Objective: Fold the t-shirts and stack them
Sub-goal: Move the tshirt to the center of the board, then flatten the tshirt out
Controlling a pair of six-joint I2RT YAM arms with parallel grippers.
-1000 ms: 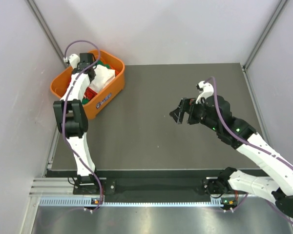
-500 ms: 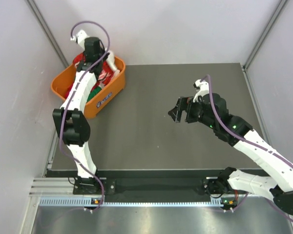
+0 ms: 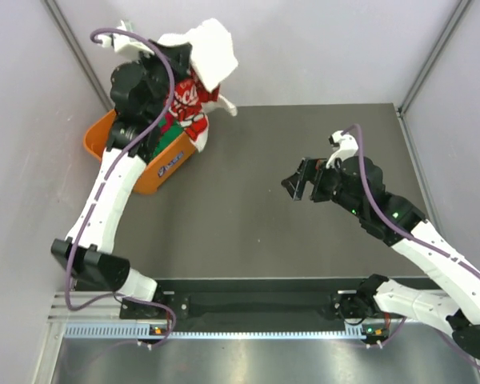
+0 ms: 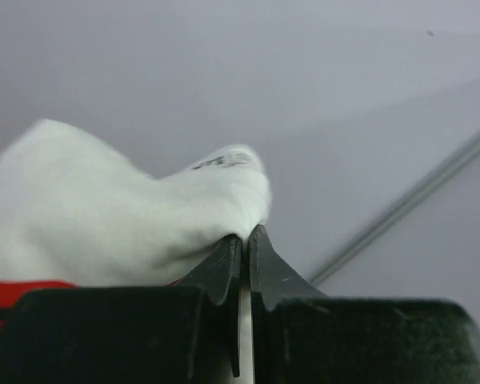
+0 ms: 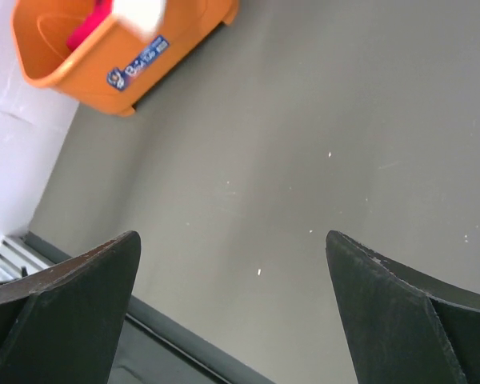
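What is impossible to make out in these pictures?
- Top view: the lifted white t-shirt and left arm cover much of the orange basket; its contents cannot be counted.
- Left wrist view: the left end effector hides most of the shirt's red print; frame edge cuts the cloth.
- Right wrist view: top edge cuts the basket; contents blurred.

The white t-shirt (image 3: 210,46) is reading as soft matt cloth, bunching into loose, rounded folds, with its red print (image 3: 188,100) looking equally matt. The orange basket (image 3: 166,164) is showing smooth moulded plastic with a faint sheen. The table (image 3: 256,232) is presenting a dark, matt, finely speckled surface. On the left gripper (image 4: 245,234), the 2 fingers (image 4: 272,276) are looking like matt black plastic. The arm shells (image 3: 104,200) are gleaming as smooth white plastic, and the near rail (image 3: 264,352) is shining like brushed metal.
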